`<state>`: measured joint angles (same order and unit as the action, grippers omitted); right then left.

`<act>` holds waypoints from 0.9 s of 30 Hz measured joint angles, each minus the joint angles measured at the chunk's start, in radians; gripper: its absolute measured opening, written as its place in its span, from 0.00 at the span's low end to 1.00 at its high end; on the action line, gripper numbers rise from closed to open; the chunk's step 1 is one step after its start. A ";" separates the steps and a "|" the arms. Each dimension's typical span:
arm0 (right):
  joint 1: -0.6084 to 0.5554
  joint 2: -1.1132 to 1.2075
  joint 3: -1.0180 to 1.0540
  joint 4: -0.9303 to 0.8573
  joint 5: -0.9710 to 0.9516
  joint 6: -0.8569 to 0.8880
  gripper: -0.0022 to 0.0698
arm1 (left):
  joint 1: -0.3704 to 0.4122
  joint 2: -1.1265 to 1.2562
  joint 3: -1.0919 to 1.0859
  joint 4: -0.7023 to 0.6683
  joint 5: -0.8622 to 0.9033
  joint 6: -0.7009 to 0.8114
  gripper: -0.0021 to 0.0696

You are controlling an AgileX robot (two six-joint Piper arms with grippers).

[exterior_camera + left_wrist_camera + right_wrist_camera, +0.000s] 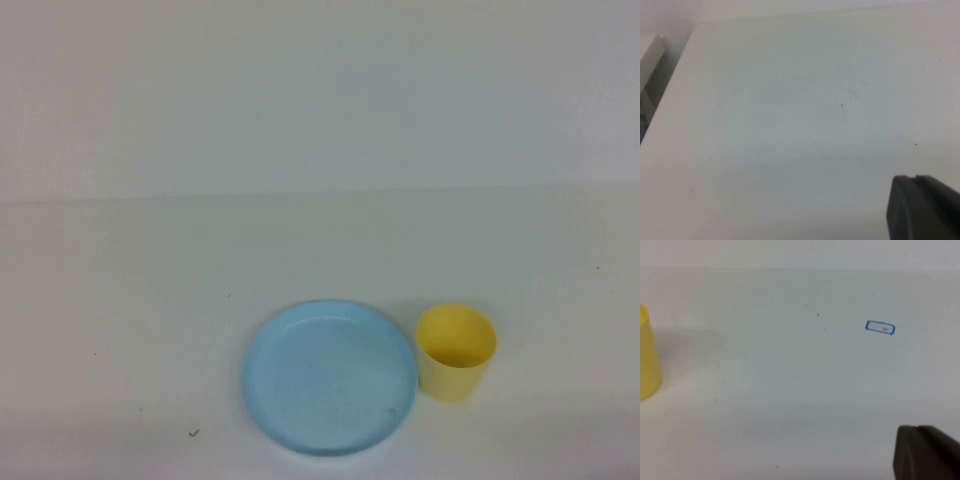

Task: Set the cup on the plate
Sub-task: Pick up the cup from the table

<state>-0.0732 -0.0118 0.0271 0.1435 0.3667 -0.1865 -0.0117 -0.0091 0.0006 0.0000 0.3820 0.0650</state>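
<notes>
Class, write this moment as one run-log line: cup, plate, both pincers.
cup: upright on table, right of plate | plate: bare | left pincer: shut, away from both | right pincer: shut, short of cup

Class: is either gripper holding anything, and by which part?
Nothing. The left gripper and right gripper are shut, empty; the cup stands beside the plate.

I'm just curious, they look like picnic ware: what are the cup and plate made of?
Cup: probably plastic, judging by its uniform yellow, thin wall and dull sheen. Plate: likely plastic too, being plain pale blue with a soft matte look and faint specks; melamine is possible. Both stand side by side on the white table. The left gripper and right gripper, both shut, touch neither.
</notes>
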 joint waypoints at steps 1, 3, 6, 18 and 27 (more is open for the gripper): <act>0.000 0.000 0.000 0.000 0.000 0.000 0.03 | 0.002 0.000 0.000 0.000 -0.002 0.000 0.03; 0.000 0.000 0.000 0.000 0.000 0.000 0.03 | 0.002 0.000 0.000 0.000 -0.007 0.002 0.03; 0.000 0.000 0.000 0.000 0.000 0.000 0.03 | 0.002 0.000 0.000 0.000 -0.009 0.002 0.03; 0.000 0.000 0.000 0.000 0.000 0.000 0.03 | 0.002 0.000 0.000 0.000 -0.015 0.002 0.03; 0.000 0.000 0.000 0.000 -0.007 0.000 0.03 | 0.002 0.000 0.000 0.000 -0.015 0.002 0.03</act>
<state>-0.0732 -0.0118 0.0271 0.1435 0.3597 -0.1865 -0.0093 -0.0091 0.0006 0.0000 0.3675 0.0667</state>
